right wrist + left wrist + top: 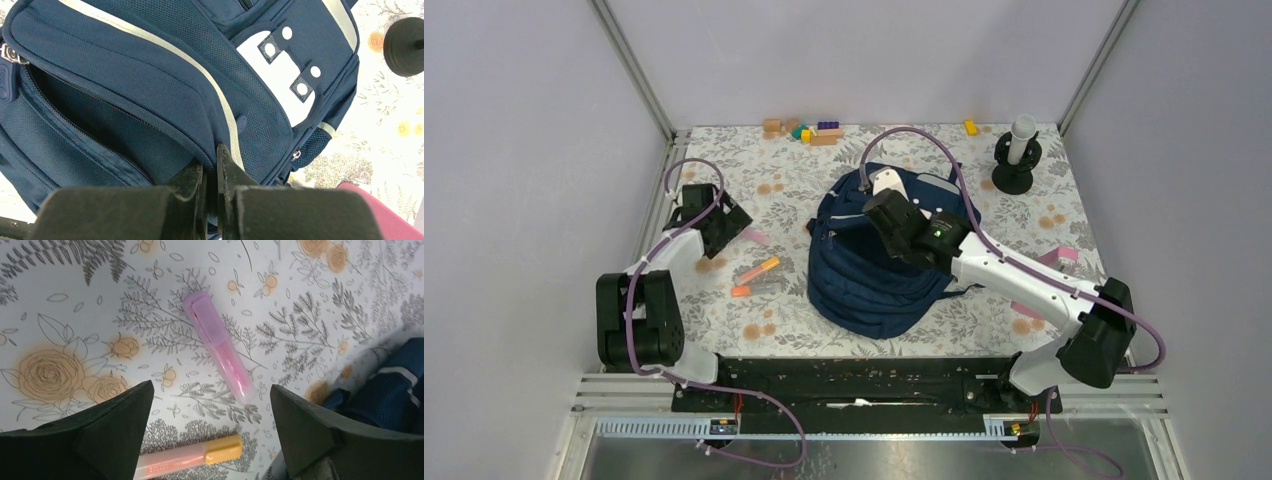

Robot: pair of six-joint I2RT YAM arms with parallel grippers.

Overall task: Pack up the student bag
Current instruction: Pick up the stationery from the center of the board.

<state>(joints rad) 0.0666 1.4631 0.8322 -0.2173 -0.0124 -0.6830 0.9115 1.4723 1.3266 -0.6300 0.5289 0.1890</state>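
Observation:
The navy-blue student bag [864, 285] lies in the middle of the table, its zipped opening gaping in the right wrist view [150, 75]. My right gripper [882, 216] is over the bag's top and is shut [212, 160] on the fabric edge of the front flap by the light stripe. My left gripper [727, 226] is open and empty [211, 387], hovering left of the bag above a pink highlighter [220, 347]. An orange-capped highlighter [190, 460] lies just nearer, between the fingers. The bag's edge shows at the right [390, 395].
A second orange piece [741, 291] lies left of the bag. Toy blocks [809, 130] and a yellow block [970, 127] sit at the back. A black stand with a white cylinder [1016, 160] is back right. Pink items [1064, 255] lie under my right arm.

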